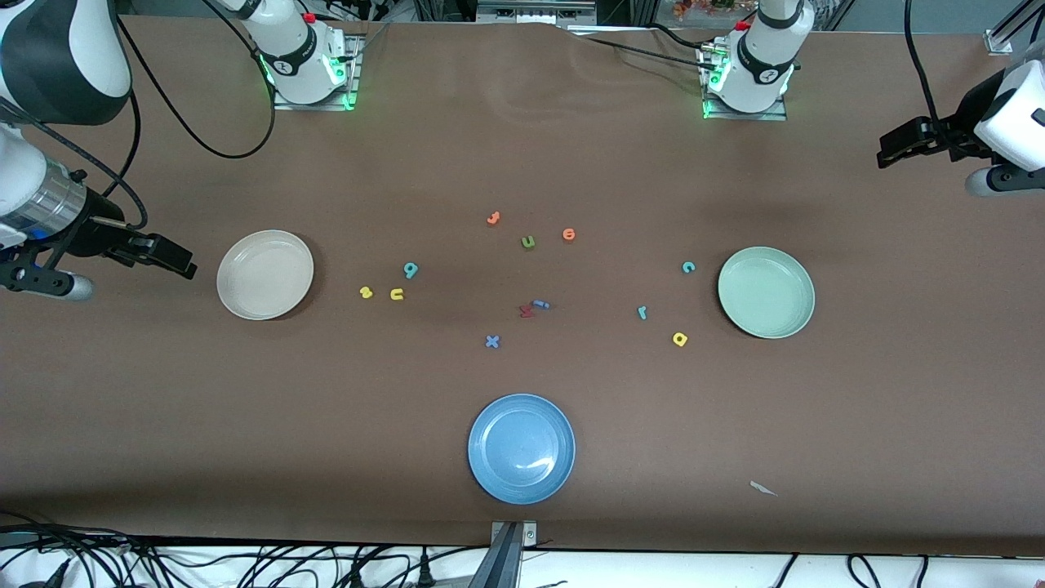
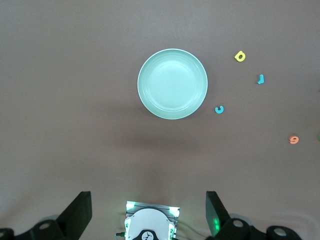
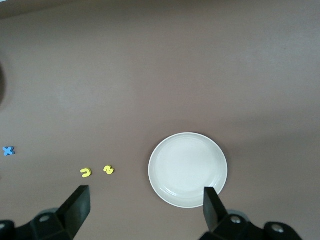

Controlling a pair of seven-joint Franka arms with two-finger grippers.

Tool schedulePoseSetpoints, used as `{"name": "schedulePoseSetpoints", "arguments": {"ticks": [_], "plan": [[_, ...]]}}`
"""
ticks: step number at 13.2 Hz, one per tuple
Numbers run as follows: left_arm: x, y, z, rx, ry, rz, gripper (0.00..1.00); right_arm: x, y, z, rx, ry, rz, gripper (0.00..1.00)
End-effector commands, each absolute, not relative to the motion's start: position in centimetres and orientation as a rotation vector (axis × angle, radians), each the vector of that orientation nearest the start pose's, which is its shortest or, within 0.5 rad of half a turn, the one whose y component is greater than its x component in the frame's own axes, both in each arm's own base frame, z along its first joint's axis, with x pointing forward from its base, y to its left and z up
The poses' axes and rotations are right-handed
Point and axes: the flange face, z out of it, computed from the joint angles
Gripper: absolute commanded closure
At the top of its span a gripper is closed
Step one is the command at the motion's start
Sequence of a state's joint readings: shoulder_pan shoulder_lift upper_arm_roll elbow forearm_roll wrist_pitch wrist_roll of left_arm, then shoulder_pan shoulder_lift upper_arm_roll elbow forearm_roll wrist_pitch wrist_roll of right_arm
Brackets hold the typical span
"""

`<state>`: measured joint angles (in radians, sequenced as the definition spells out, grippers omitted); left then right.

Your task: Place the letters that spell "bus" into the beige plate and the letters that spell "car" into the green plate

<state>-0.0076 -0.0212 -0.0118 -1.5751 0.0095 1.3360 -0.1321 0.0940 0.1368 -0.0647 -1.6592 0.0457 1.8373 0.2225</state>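
Observation:
The beige plate (image 1: pixel 264 274) (image 3: pixel 187 169) lies empty toward the right arm's end. Beside it lie the teal "b" (image 1: pixel 411 269), yellow "s" (image 1: pixel 366 291) (image 3: pixel 108 170) and yellow "u" (image 1: pixel 397 294) (image 3: pixel 86 172). The green plate (image 1: pixel 766 292) (image 2: pixel 172 83) lies empty toward the left arm's end. The teal "c" (image 1: pixel 688 267) (image 2: pixel 219 109), teal "r" (image 1: pixel 642 312) (image 2: pixel 260 78) and yellow "a" (image 1: pixel 680 339) (image 2: pixel 240 56) lie near it. My right gripper (image 1: pixel 181 263) (image 3: pixel 145 210) hangs open over bare table beside the beige plate. My left gripper (image 1: pixel 890 151) (image 2: pixel 147 212) hangs open over the table's left-arm end.
A blue plate (image 1: pixel 521 448) sits nearest the front camera. Mid-table lie two orange letters (image 1: pixel 493 218) (image 1: pixel 569 235), a green "u" (image 1: pixel 528 242), a blue "x" (image 1: pixel 491 341) and a red and a blue piece (image 1: pixel 532 308). A white scrap (image 1: pixel 762 488) lies near the front edge.

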Motion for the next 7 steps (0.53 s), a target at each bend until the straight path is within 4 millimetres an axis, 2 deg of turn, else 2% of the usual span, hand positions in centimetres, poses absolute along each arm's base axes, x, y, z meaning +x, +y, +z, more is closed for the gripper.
{"name": "schedulePoseSetpoints", "arguments": {"ticks": [1,7], "plan": [[52.49,-0.52,62.34,-3.075,-0.186,0.316,0.00,60.88,2.33,53.25,-3.064,0.294,-0.066,0.00],[52.49,-0.50,62.34,-3.080,-0.185,0.317,0.00,60.84,2.32,53.33,-3.065,0.298,-0.066,0.00]]}}
